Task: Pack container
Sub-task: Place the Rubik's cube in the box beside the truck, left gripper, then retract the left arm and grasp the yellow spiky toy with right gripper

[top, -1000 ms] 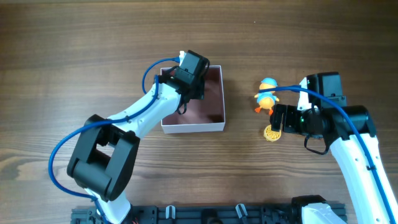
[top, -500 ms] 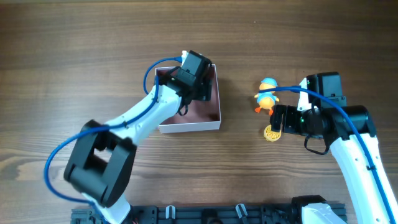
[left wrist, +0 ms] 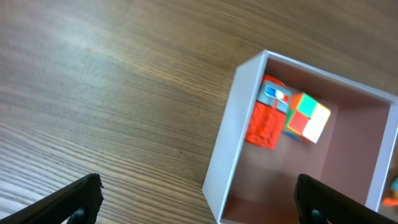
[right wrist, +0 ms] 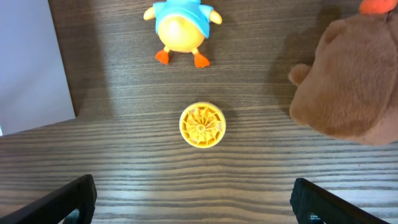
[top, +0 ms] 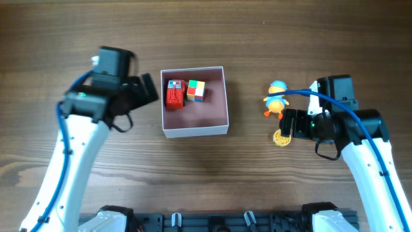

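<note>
The container (top: 206,117), a square white box with a pink floor, sits mid-table. A red toy (top: 174,95) and a multicoloured cube (top: 196,90) lie side by side at its far left corner, also visible as the red toy (left wrist: 263,121) and the cube (left wrist: 307,117) in the left wrist view. My left gripper (top: 149,90) hangs open and empty just left of the container's wall (left wrist: 225,149). My right gripper (top: 288,122) is open over bare table, with a yellow disc (right wrist: 202,125) and a toy duck (right wrist: 181,28) ahead of its fingers.
A brown plush toy (right wrist: 351,81) lies to the right of the yellow disc in the right wrist view; the right arm hides it from overhead. The container's white wall (right wrist: 31,68) shows at that view's left edge.
My left gripper opened and drew back left out of the container, uncovering the red toy and the cube inside. The container shifted slightly. The right arm has not moved.
</note>
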